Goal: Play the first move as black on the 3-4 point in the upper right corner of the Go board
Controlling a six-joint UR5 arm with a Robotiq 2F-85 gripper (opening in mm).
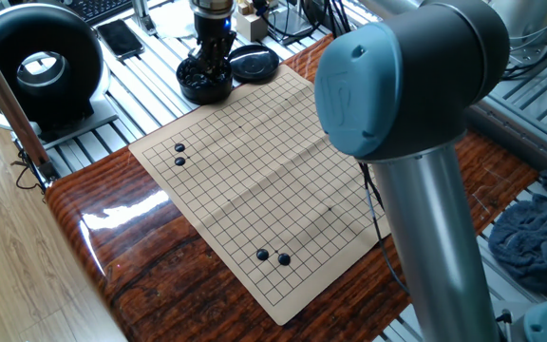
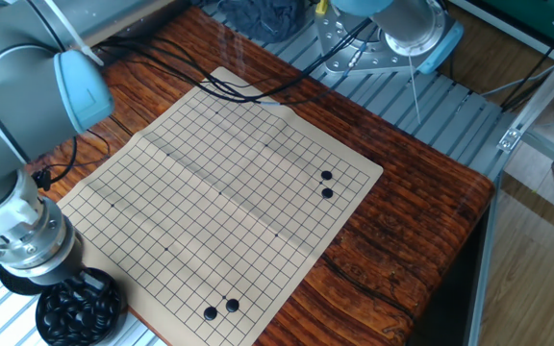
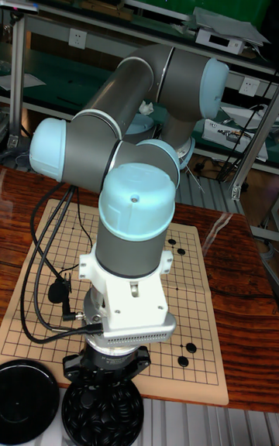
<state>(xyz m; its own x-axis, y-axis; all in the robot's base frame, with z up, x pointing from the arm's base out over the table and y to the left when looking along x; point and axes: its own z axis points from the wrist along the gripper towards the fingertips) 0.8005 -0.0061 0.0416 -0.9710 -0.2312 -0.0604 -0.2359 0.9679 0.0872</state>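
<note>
Black stones: small, glossy, round. The supply fills a round black bowl (image 1: 205, 82) (image 2: 80, 311) just off the middle of the board's edge, on the slatted metal surface beside the table. Four further black stones already lie on the grid: one pair (image 1: 179, 155) (image 2: 326, 184) near one edge, a second pair (image 1: 273, 256) (image 2: 219, 309) near another.

3-4 point: a line crossing on the tan paper Go board with thin black grid (image 1: 254, 180) (image 2: 219, 192). Which corner counts as upper right cannot be fixed from these views, so the crossing is not pinpointed.

End effector (image 1: 212, 59): dark two-finger unit, lowered into the bowl among the stones. Fingertips buried; cannot tell whether clenched on a stone or released.

Step in hand, by judgement: taking one stone from the bowl.

Risks: glossy round stones may slip from the fingers, or two may lift together, because they sit heaped and touching. A dropped stone could roll over the smooth paper. The bowl may shift if the fingers drag at its wall.

Edges and room: the board centre is bare, giving free passage. The black bowl lid (image 1: 253, 63) lies just beside the bowl. Black cables (image 2: 162, 72) trail over the glossy reddish wooden table (image 1: 141, 247) and onto one board edge, and could snag a low pass there.
</note>
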